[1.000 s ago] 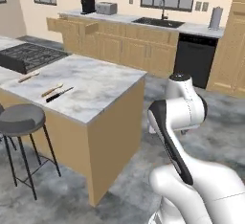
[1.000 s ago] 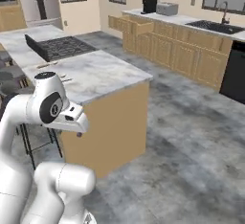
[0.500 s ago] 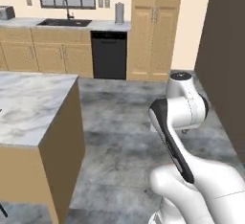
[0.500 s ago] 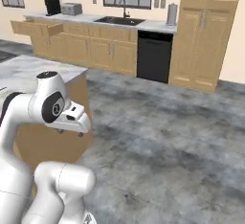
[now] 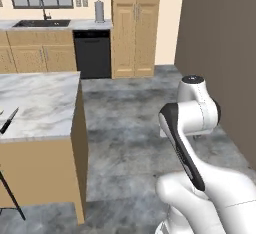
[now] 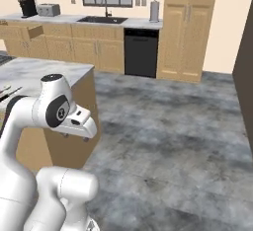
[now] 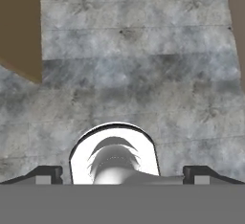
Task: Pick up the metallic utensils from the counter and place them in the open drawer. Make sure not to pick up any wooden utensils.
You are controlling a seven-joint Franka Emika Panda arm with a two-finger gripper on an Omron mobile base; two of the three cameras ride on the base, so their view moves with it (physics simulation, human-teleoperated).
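Hand view looked straight down at grey mottled floor (image 7: 143, 74), and the pincer (image 7: 122, 175) stood wide apart with nothing between its two dark fingertips (image 7: 45, 174), which poked up at either side of the bottom edge. A brown slab (image 7: 19, 27) cut into that view's upper left corner.

From the left base view, the white arm (image 5: 192, 113) was folded up over the floor, well apart from the marbled tabletop (image 5: 45, 103) on its tan wood base. At the far left edge of that tabletop lay a black-handled utensil (image 5: 9, 121), slanted, partly cut off by the frame; I could not make out its silvery end.

In the right base view the same tabletop (image 6: 44, 69) sat behind the arm's shoulder, and a thin pale utensil (image 6: 9, 93) lay near its left edge, too small to say which one it was. Far back, under the counter carrying a toaster (image 6: 48, 10), the open drawer (image 6: 24, 30) jutted out of the tan cabinet run. A black dishwasher (image 6: 141, 52) stood beside the sink (image 6: 104, 19).
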